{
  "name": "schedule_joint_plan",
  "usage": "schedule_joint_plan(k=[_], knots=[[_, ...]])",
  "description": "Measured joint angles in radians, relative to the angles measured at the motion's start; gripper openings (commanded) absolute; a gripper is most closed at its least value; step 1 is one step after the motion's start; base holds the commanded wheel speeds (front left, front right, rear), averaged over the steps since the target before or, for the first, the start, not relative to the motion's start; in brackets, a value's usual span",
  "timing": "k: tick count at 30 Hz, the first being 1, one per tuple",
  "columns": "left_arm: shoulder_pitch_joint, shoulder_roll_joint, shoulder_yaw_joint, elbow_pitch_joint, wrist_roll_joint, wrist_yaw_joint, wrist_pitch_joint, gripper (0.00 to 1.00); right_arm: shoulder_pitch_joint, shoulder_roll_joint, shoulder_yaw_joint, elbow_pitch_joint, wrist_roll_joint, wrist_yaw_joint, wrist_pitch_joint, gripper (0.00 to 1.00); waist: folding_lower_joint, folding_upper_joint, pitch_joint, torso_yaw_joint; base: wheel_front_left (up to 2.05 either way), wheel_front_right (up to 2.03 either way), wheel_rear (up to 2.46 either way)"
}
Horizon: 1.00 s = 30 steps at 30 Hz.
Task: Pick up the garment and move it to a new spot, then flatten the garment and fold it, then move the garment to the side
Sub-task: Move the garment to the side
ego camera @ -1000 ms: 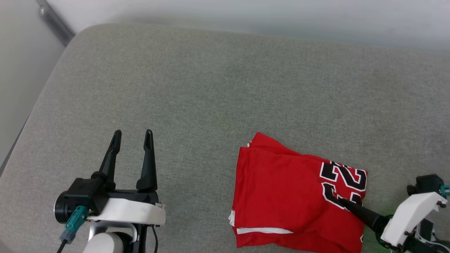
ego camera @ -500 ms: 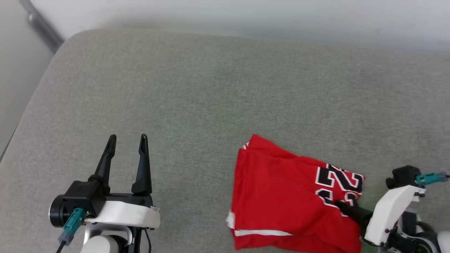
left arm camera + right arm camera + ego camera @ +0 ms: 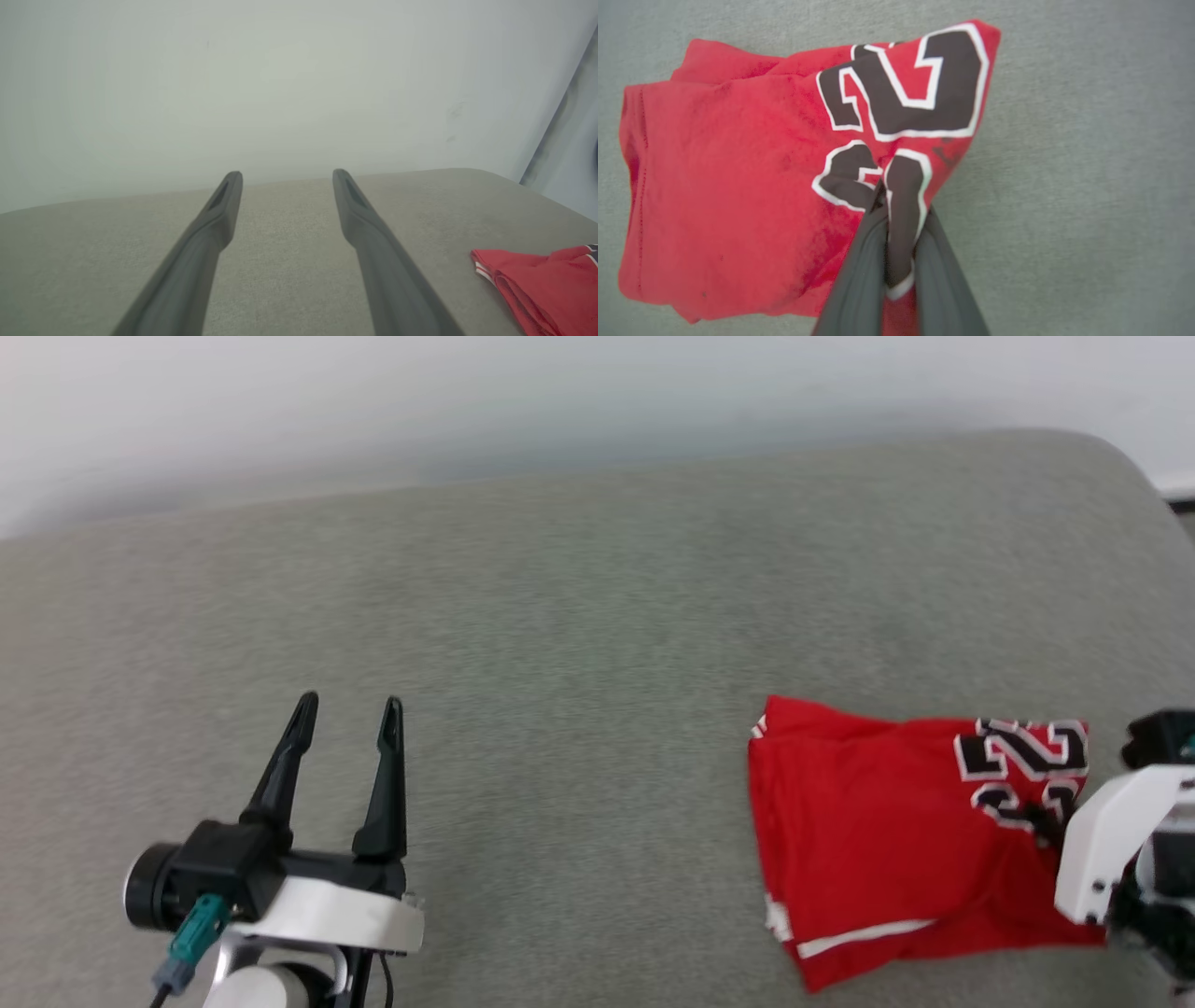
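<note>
The garment (image 3: 878, 840) is a folded red shirt with black white-edged numerals, lying on the grey cushion at the right of the head view. My right gripper (image 3: 1041, 821) is shut on the garment at its numeral edge. In the right wrist view a pinch of numbered cloth is squeezed between the fingers (image 3: 859, 261) of the right gripper (image 3: 896, 210), with the rest of the garment (image 3: 728, 186) spread to the left. My left gripper (image 3: 347, 707) stands open over bare cushion far to the left. The left wrist view has the left gripper (image 3: 286, 176) open and the garment (image 3: 542, 280) at the lower right.
The grey cushion (image 3: 579, 644) runs the width of the head view, its rounded corner at the upper right. A pale wall (image 3: 560, 401) stands behind it. Bare cushion (image 3: 1087, 163) lies to the right of the garment in the right wrist view.
My right gripper has shut on the garment's numbered edge. The head camera has turned, so the whole view has shifted. The left gripper stays open.
</note>
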Motion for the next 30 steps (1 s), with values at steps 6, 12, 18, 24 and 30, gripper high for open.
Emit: schedule_joint_plan(k=[6,12,18,24,30], knots=[[-0.089,0.015,-0.029,-0.053,0.019,-0.024,0.030,1.00,-0.180,-0.046,-0.028,0.137,-0.089,0.000,-0.123,0.00,0.0000,0.0000,0.068,-0.122,0.00,0.00,0.00],[-0.190,0.035,-0.057,-0.102,0.045,-0.051,0.053,1.00,-0.342,-0.104,-0.078,0.272,-0.171,0.000,-0.244,0.00,0.0000,0.0000,0.205,-0.179,0.00,0.00,0.00],[-0.261,0.067,-0.066,-0.145,0.069,-0.067,0.090,1.00,-0.488,-0.133,-0.179,0.381,-0.232,0.000,-0.404,0.00,0.0001,0.0000,0.349,-0.205,0.00,0.00,0.00],[-0.316,0.096,-0.064,-0.175,0.079,-0.079,0.118,1.00,-0.577,-0.140,-0.250,0.485,-0.310,0.000,-0.526,0.00,0.0002,0.0000,0.474,-0.203,0.00,0.00,0.00],[-0.336,0.102,-0.069,-0.170,0.079,-0.087,0.117,1.00,-0.611,-0.104,-0.335,0.614,-0.384,0.000,-0.598,1.00,0.0002,0.0000,0.535,-0.173,0.00,0.00,0.00]])
